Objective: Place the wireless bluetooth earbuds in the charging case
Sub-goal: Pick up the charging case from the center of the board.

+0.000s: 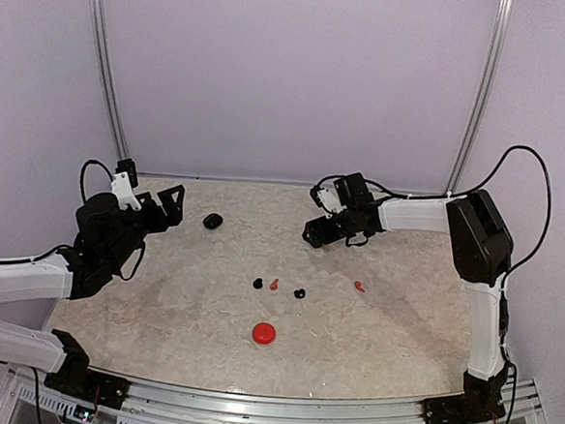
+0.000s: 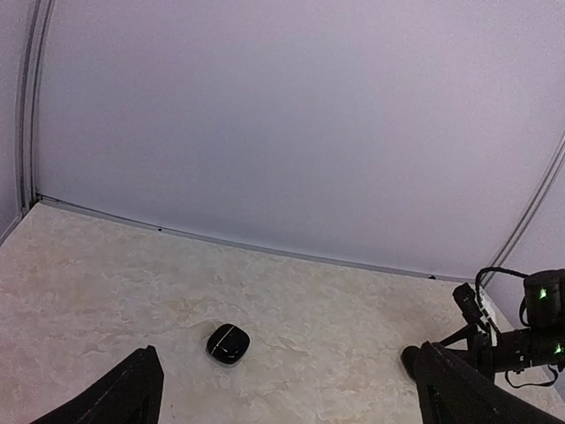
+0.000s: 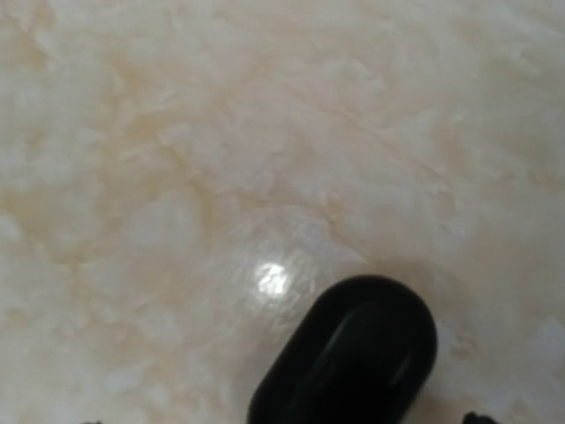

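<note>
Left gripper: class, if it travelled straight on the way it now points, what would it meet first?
Most likely the black charging case, which lies roughly ahead of it; depth is unclear.

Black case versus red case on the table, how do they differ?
The black case is dark; the red case is bright red. The black case lies far back, ahead of the left claw; the red case lies near the front edge, about centred. Both are rounded cases lying free on the table.
</note>
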Tool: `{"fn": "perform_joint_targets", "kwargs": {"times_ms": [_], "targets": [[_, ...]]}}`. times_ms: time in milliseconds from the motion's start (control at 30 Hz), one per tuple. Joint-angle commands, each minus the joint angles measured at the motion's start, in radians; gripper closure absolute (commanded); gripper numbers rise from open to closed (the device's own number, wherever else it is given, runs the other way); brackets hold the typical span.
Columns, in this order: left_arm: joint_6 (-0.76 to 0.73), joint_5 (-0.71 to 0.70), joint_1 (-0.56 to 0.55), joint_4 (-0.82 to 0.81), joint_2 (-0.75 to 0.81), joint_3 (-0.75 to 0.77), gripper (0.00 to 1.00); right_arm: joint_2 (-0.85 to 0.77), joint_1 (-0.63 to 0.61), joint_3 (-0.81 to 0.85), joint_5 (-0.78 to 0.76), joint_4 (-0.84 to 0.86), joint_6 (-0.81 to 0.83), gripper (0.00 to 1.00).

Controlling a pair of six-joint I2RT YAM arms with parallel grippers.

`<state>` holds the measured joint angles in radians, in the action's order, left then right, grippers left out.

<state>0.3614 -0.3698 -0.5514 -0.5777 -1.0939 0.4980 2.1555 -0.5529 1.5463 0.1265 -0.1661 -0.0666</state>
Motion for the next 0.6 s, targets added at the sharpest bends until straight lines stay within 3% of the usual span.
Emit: {"fn": "perform_joint_targets", "kwargs": {"times_ms": [0, 233, 567], "targets": [[-0.035, 0.01, -0.007, -0.094, 0.042, -0.04, 0.01, 0.074, 0.009, 0.078, -0.037, -0.04, 0.017, 0.13], [-0.047, 0.007, -0.007, -0.062, 0.023, -0.028, 0.01, 0.146, 0.01, 0.137, -0.081, -0.076, 0.03, 0.2], [-0.058, 0.006, -0.007, -0.045, 0.022, -0.029, 0.01, 0.177, 0.014, 0.142, -0.095, -0.09, 0.041, 0.47]]}}
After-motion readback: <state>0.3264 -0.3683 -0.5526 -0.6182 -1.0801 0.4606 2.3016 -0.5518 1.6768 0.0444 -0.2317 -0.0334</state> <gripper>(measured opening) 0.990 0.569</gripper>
